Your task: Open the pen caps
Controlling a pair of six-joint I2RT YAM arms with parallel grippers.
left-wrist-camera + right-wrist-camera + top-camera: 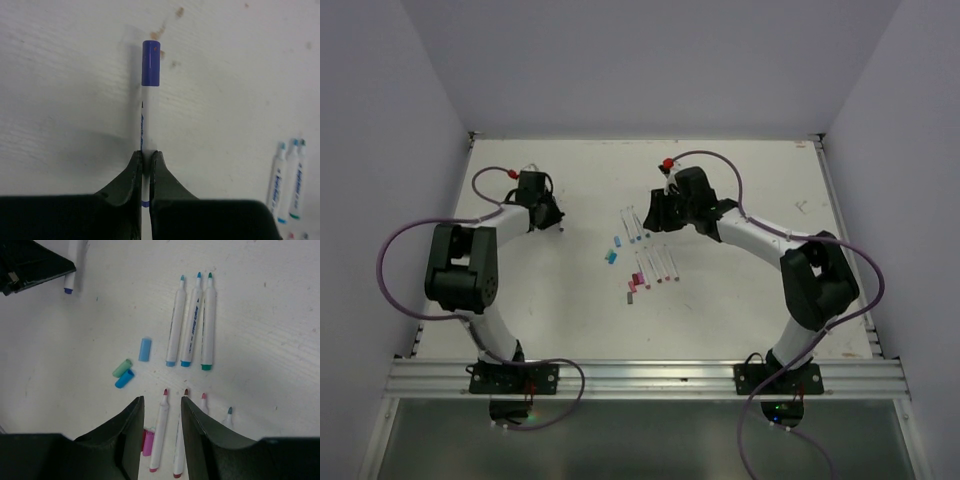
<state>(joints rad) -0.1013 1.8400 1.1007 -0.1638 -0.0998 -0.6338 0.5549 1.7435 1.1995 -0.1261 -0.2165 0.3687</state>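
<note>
Nearest your arm bases, on the near side of the row of three open pens (191,320), lay the pink cap (148,441) and the red-tipped pens (159,430), tips bare. I'd judge those were finished and kept together by colour. Your right gripper (161,407) hung farther back than them, beside the row of three, its jaws part open with nothing between them. It was probably placed there to come in for a cap.

Just beside the row, on its left-arm side, sat the loose caps: the light blue cap (144,349), the green cap (121,368) and the blue cap (124,378). They lay apart from their barrels, so that group looked done too.

Well off on the same side of the row, your left gripper (146,161) was clamped tight on the white barrel of the capped pen (149,120). That left the dark blue cap (151,63) standing clear beyond the fingers. That grip reads as deliberate, with the barrel pinned and the cap end free for the other gripper to pull. Whether the pen was lifted off the table (520,300) I couldn't tell. That cap was on, and it was the only one I could see left to open.
</note>
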